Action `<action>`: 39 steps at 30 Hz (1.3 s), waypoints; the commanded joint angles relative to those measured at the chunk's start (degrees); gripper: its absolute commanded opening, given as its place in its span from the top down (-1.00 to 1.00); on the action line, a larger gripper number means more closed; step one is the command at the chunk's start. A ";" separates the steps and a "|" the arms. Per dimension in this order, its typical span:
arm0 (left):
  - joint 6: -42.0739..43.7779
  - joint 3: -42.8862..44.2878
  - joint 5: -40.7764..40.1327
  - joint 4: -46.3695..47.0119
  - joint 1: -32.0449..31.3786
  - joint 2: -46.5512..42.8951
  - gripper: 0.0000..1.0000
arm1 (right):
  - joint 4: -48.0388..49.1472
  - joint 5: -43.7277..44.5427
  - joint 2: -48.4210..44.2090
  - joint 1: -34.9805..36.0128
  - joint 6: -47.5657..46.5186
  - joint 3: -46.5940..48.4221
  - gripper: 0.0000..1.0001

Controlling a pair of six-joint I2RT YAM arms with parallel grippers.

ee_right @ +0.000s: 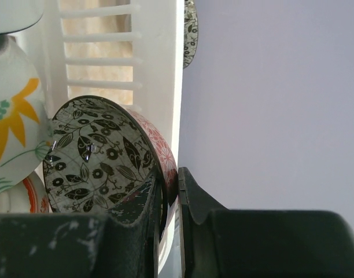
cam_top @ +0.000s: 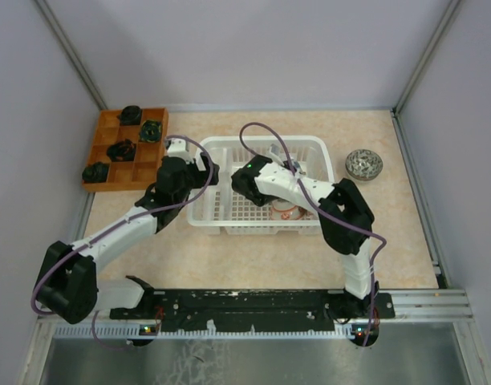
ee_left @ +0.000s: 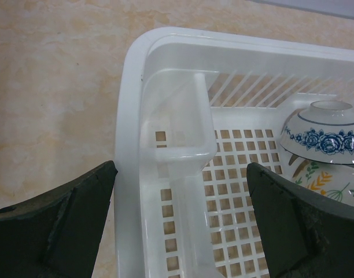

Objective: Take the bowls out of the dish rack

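from above, my right arm [cam_top: 302,188] hides most of what sits in the dish rack [cam_top: 229,210]; the leaf-patterned bowl [ee_right: 96,156] loses its lower rim behind the right gripper [ee_right: 170,179]; the blue-rose bowl [ee_left: 324,139] runs off the left wrist view's right edge

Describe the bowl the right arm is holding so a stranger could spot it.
Find the large white plastic dish rack and look at its far right side. There the right end effector pinches the rim of a round ceramic bowl. Unlike the neighbouring white yellow-flowered bowl, it has black leaves inside and a pinkish-red outside.
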 commanded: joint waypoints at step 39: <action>-2.04 -0.71 5.16 -6.34 0.51 1.12 -0.99 | 30.51 -14.26 -25.22 -13.59 -20.02 0.85 1.00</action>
